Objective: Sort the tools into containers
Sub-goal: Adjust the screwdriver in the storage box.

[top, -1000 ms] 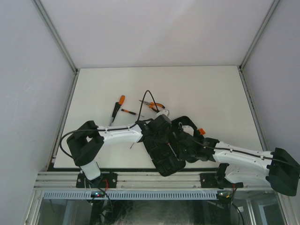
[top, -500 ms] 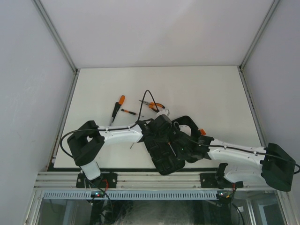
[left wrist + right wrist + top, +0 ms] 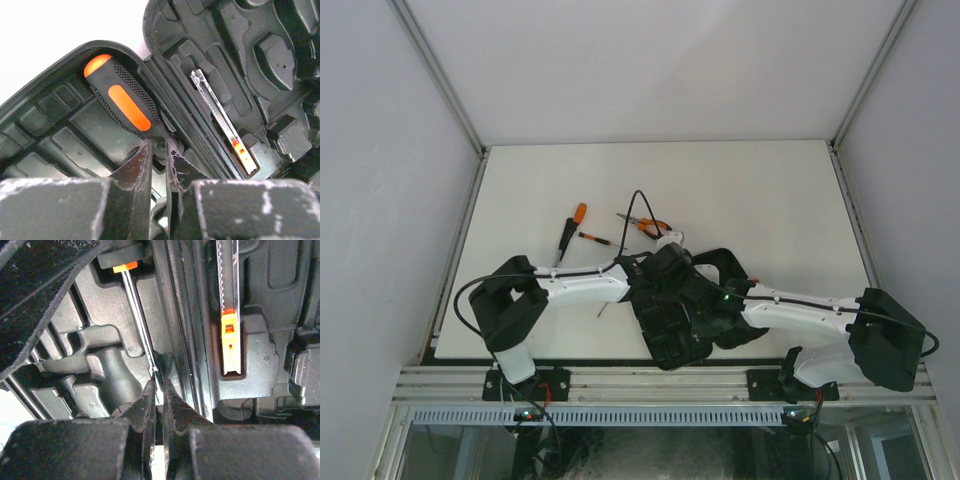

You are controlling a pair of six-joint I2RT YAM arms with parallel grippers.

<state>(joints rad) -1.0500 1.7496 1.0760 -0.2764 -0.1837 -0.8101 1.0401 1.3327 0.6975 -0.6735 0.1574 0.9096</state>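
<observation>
The black tool case (image 3: pixel 672 348) lies open near the table's front edge. My left gripper (image 3: pixel 668 292) is over its left half. In the left wrist view its jaws (image 3: pixel 159 150) are closed on the neck of a thick orange-and-black screwdriver (image 3: pixel 122 100) lying in a moulded slot. My right gripper (image 3: pixel 706 315) is over the case too. In the right wrist view its jaws (image 3: pixel 158 385) are almost together at the tip of a thin metal shaft (image 3: pixel 140 315), nothing visibly between them. A toothed blade with an orange end (image 3: pixel 228 325) sits in a slot of the other half.
On the table behind the case lie an orange-and-black screwdriver (image 3: pixel 570 228), a small thin screwdriver (image 3: pixel 595 238) and orange-handled pliers (image 3: pixel 645 223). A black cable (image 3: pixel 635 205) loops above the left wrist. Both arms cross over the case.
My right arm has swung left and its gripper has turned and come down a little over the case. The left arm has hardly moved.
</observation>
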